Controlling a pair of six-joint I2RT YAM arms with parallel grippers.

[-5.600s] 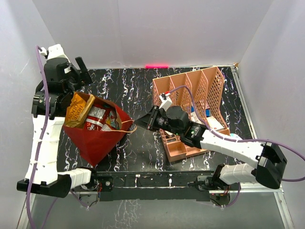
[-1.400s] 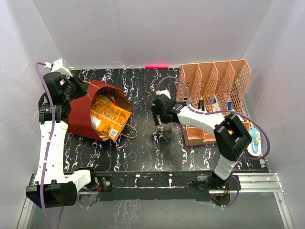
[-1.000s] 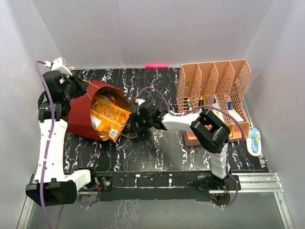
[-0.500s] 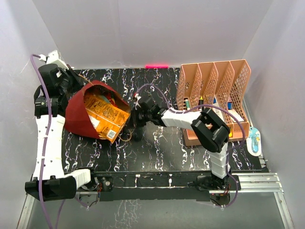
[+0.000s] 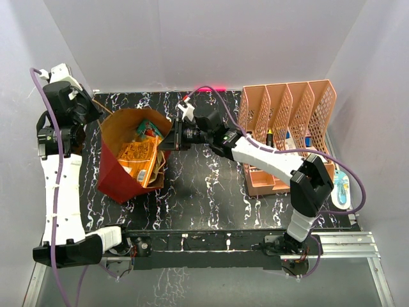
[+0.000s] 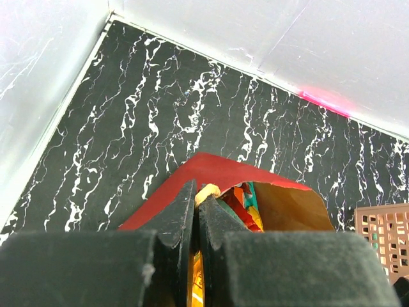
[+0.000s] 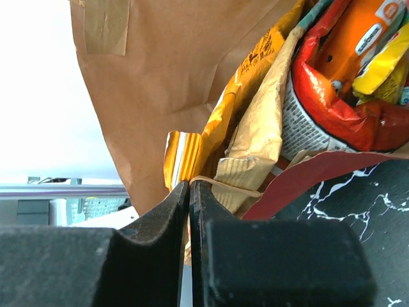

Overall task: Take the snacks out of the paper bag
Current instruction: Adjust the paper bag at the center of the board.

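Overhead, left-wrist and right-wrist views of a two-arm rig at a black white-veined table [image 5: 211,192].

The paper bag [image 5: 118,182], red outside and brown kraft inside, stands at the table's left with its open mouth tipped up toward the overhead camera. It is held between the two arms.

The left gripper [image 6: 195,204] is at the bag's far-left rim. Its fingers [image 6: 176,217] are pressed together with the bag's tan cord handle pinched between them.

The right gripper [image 7: 190,188] reaches across from the table's centre to the bag's right rim. Its jaws are clenched with only a hairline gap. A thin brown cord handle [image 7: 223,184] emerges at the fingertips. Whether cord or paper is pinched cannot be told.

The snacks all lie inside the bag.
- An orange packet [image 5: 137,157] with printed lettering rests against the near inner wall.
- A teal packet [image 5: 146,126] lies deeper, toward the far side.
- The right-wrist view shows a crumpled gold-brown packet [image 7: 259,137], a red packet [image 7: 332,109] and a yellow packet [image 7: 383,64], crowded together just behind the rim.

A pink mesh desk organiser [image 5: 287,112] stands upright at the table's right, well apart from the bag.
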